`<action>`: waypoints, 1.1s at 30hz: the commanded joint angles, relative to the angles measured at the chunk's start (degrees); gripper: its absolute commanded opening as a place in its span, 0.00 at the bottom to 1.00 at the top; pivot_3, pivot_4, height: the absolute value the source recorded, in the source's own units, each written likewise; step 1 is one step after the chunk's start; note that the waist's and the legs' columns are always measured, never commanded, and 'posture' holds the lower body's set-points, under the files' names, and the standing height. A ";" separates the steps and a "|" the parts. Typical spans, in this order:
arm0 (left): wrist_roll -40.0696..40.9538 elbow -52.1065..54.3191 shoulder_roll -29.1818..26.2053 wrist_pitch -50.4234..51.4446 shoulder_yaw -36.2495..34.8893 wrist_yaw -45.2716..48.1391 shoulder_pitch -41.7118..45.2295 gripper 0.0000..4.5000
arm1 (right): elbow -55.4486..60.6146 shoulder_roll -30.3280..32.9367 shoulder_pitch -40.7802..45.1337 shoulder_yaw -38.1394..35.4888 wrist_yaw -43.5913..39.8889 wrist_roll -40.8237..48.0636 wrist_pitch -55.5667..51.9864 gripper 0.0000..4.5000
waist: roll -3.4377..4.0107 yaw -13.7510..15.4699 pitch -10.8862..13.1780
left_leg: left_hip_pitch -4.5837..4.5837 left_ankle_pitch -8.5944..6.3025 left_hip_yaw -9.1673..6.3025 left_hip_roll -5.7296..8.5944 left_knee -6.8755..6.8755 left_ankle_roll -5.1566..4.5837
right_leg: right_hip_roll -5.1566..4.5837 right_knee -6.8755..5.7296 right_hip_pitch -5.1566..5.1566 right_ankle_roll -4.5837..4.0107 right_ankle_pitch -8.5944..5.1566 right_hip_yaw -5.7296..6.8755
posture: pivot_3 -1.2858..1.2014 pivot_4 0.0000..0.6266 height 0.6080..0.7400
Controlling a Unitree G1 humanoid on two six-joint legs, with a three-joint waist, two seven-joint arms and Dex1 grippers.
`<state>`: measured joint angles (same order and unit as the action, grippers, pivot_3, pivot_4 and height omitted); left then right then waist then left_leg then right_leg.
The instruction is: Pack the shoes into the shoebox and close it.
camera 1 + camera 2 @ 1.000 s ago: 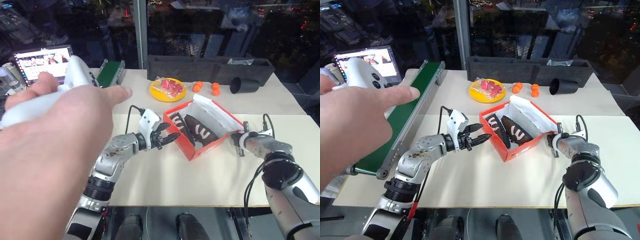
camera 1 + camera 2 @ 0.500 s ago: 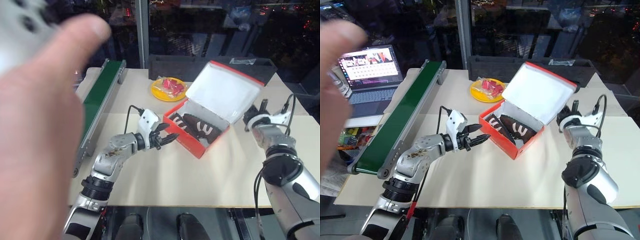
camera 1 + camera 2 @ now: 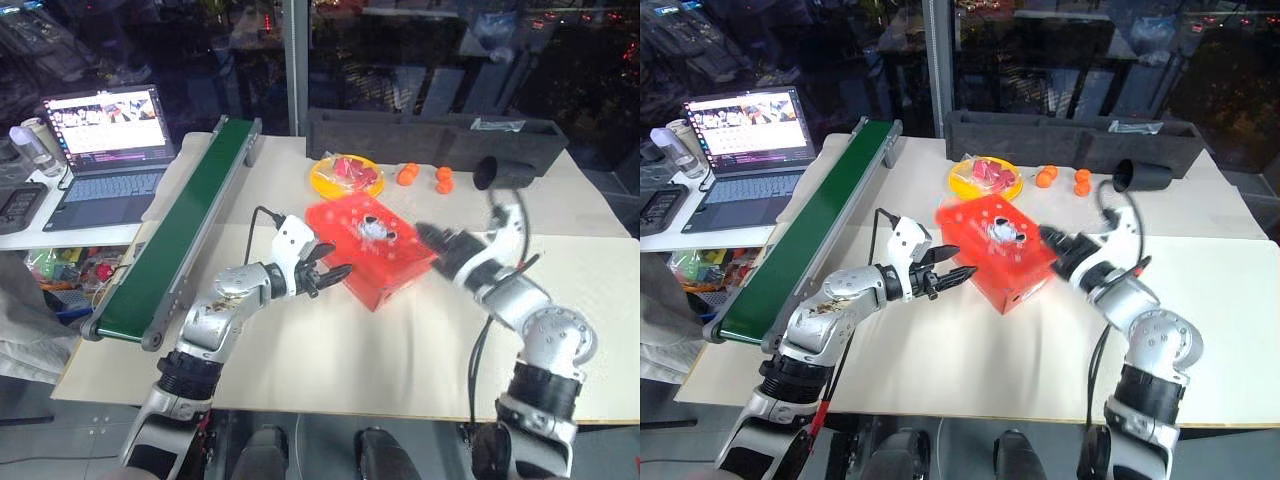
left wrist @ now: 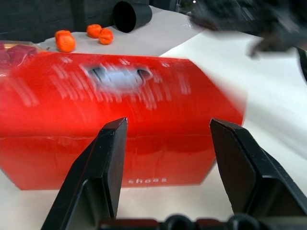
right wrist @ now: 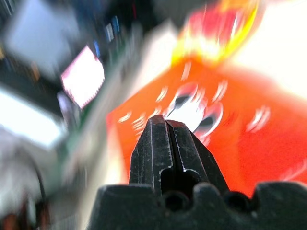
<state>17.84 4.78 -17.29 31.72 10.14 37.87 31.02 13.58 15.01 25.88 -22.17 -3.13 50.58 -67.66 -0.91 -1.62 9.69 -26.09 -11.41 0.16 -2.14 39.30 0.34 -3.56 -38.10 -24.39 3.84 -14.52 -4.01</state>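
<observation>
Red-orange shoebox (image 3: 372, 244) x1, lid down; left gripper (image 3: 334, 274) fingers spread, right gripper (image 3: 424, 236) fingers pressed together.

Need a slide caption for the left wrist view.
Open left gripper faces the closed red shoebox; oranges and black cup behind.

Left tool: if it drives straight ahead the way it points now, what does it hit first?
Most likely the shoebox: the left tool stands open, aimed at the box's red side wall, lid down on top. The gap between them looks small, though depth is hard to judge.
</observation>
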 commanded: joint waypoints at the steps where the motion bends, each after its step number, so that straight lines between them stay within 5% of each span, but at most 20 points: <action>1: -0.04 2.75 0.09 0.27 -0.18 -0.35 0.35 0.64 | -4.08 3.63 3.31 6.39 1.08 -6.69 -0.56 0.01 | 0.00 -0.04 0.00 | 0.02 0.04 0.01 0.00 0.00 -0.01 | 0.00 0.00 0.00 -0.01 0.01 0.00 | 0.52 0.24 0.55; 9: -0.17 2.74 0.09 0.35 -0.34 -0.43 0.48 0.64 | -21.18 5.17 15.43 18.47 -5.02 -19.50 8.75 0.01 | -0.01 -0.63 0.00 | 0.09 0.12 -0.01 -0.02 -0.02 -0.03 | 0.08 0.00 0.05 -0.04 0.03 -0.01 | 0.52 0.24 0.55; 17: -0.77 3.64 -0.86 0.31 -1.21 -2.17 -0.78 0.64 | -24.41 7.68 13.06 29.01 -12.73 -26.86 6.50 0.01 | -0.17 -0.40 -0.15 | 0.10 0.11 -0.02 -0.02 -0.06 -0.03 | 0.05 0.02 0.10 -0.04 0.03 0.02 | 0.52 0.24 0.55; 28: -2.92 2.34 0.07 -2.61 -6.07 -9.78 -2.74 0.64 | -14.79 10.53 8.98 21.26 -10.96 -32.53 17.17 0.01 | -0.41 0.53 -0.39 | 0.28 0.11 -0.01 -0.03 -0.06 -0.03 | 0.05 0.01 0.23 -0.05 0.02 0.02 | 0.52 0.24 0.55; 33: -4.71 -1.92 2.49 -6.18 -12.26 -18.68 -3.06 0.64 | -4.01 14.18 1.61 8.65 -3.66 -36.10 23.86 0.01 | -0.40 1.75 -0.38 | -0.04 0.12 -0.01 0.07 -0.04 -0.03 | -0.05 0.03 -0.01 -0.03 0.03 0.02 | 0.52 0.24 0.55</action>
<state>14.03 3.03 -15.41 27.96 -0.26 22.25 27.80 3.89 27.10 27.66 -8.10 -9.52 16.45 -46.97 -1.32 0.13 9.31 -26.15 -11.29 0.15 -2.06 39.27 0.32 -3.63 -38.07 -24.41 3.82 -14.49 -3.99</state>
